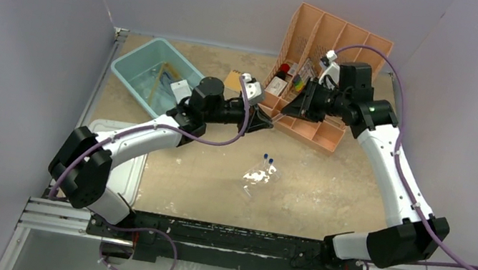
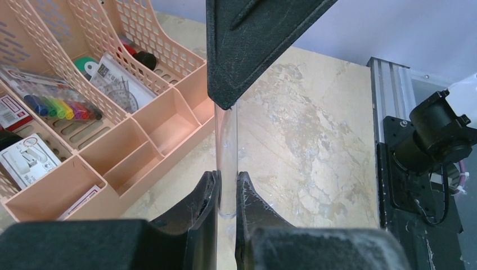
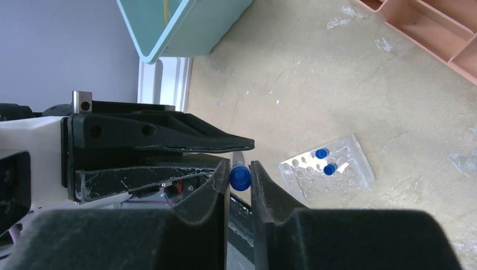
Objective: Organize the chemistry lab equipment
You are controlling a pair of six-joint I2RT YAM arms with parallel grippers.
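In the middle of the top view, the left hand (image 2: 226,184) is clamped on the test tube (image 2: 226,140) and the right hand (image 3: 240,166) pinches its blue cap (image 3: 240,179); if both tug, it may drop onto the desk (image 1: 328,193).

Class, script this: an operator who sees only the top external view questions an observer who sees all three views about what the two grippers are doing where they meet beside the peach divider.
Operator: From above I cannot see what the left one has. Anything?
Observer: Yes. The left wrist view shows the left gripper shut on a clear test tube.
Operator: And the right one?
Observer: The right wrist view shows the right gripper bracketing that tube's blue cap. I cannot tell whether it grips yet.
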